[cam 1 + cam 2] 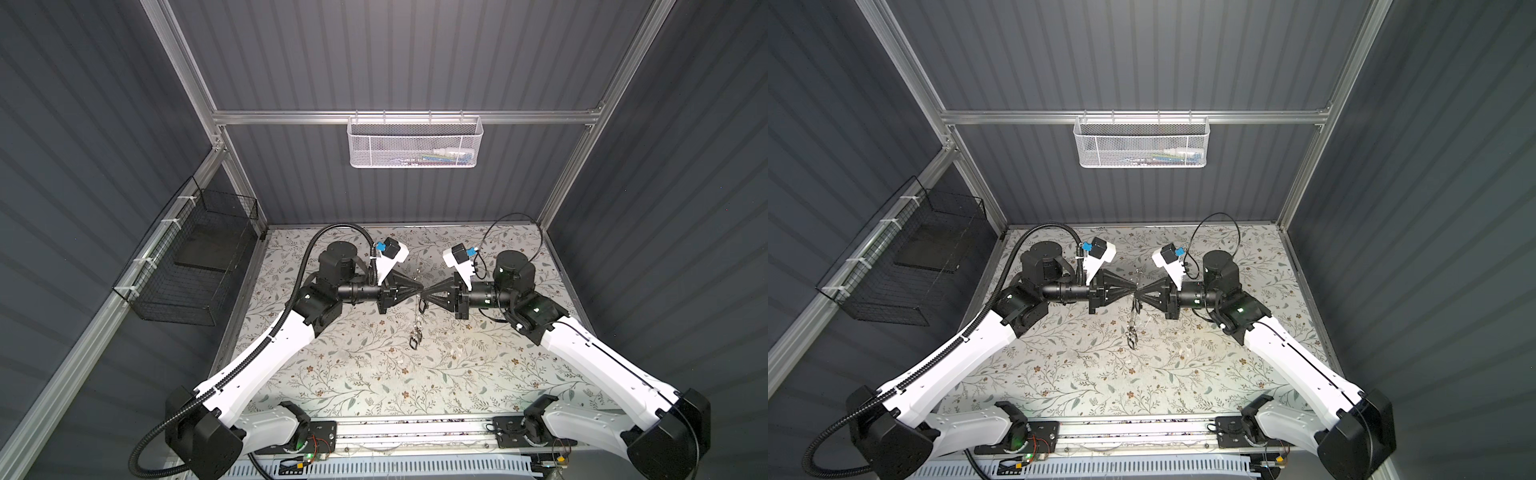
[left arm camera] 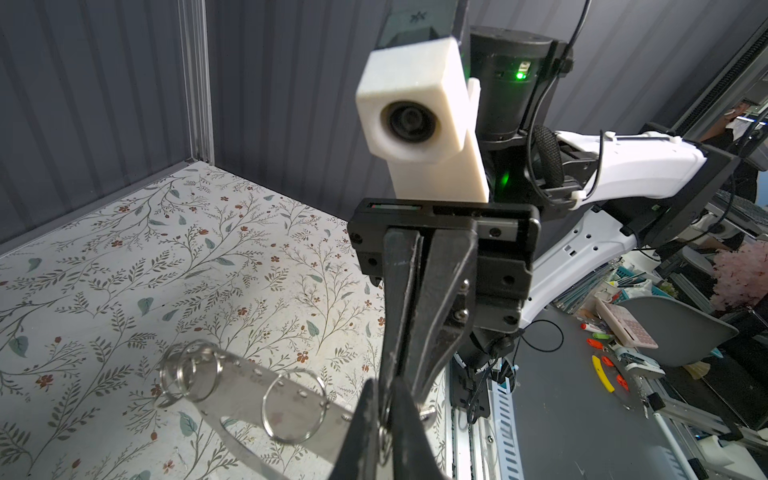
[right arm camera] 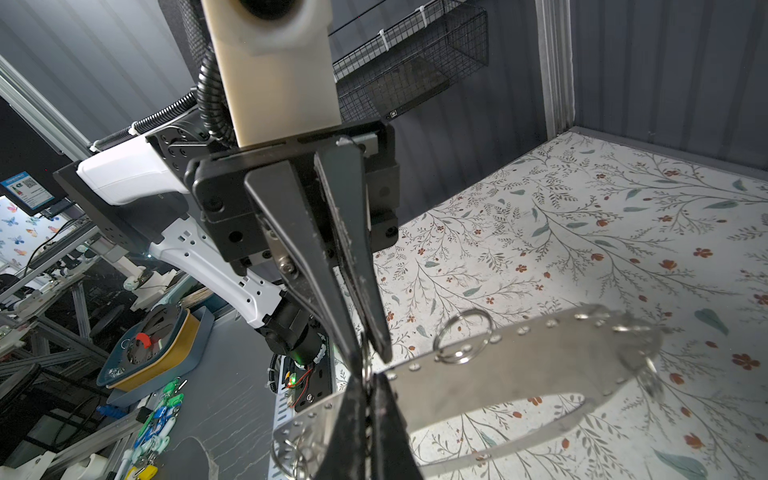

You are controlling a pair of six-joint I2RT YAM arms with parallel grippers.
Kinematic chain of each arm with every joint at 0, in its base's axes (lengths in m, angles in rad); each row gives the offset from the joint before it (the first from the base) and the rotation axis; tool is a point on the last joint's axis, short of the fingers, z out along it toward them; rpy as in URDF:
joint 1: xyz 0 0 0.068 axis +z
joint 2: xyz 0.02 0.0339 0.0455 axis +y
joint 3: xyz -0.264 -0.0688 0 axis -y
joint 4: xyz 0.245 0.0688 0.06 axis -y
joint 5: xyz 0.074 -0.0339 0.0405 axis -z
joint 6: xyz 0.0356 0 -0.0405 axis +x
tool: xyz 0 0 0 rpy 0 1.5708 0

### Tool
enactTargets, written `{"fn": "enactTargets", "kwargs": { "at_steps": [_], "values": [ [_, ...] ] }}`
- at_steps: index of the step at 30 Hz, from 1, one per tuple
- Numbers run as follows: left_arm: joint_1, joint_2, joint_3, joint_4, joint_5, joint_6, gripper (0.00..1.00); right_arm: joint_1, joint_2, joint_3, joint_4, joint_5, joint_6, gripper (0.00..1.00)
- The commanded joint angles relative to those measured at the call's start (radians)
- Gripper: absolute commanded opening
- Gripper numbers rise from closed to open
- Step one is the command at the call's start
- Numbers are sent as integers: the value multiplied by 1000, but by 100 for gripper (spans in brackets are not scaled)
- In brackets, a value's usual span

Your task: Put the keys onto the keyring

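Closest to the left wrist lens: left pincer (image 2: 384,399), black fingers pressed together on the rim of a large flat grey metal keyring (image 2: 245,399), a plate with a wide central hole. Meeting it tip to tip from the opposite side, right pincer (image 3: 368,390), likewise squeezed tight on that same stretch of rim, with a small loop of wire caught between the tips. Keyring held up in the air between both, clear of the floral-patterned tabletop (image 1: 374,374), roughly over its middle and seen nearly edge-on in both top views. Several silver split rings (image 2: 187,374) threaded through small holes along the rim, one cluster at the end far from the grip. Small black pieces (image 1: 414,342) dangling beneath in both top views, too small to identify.
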Motion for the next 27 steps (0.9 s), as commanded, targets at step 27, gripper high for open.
{"fn": "enactTargets", "kwargs": {
  "at_steps": [27],
  "values": [
    [-7, 13, 103, -241, 25, 135, 11, 1, -5, 43, -50, 0, -50, 2]
  ]
}}
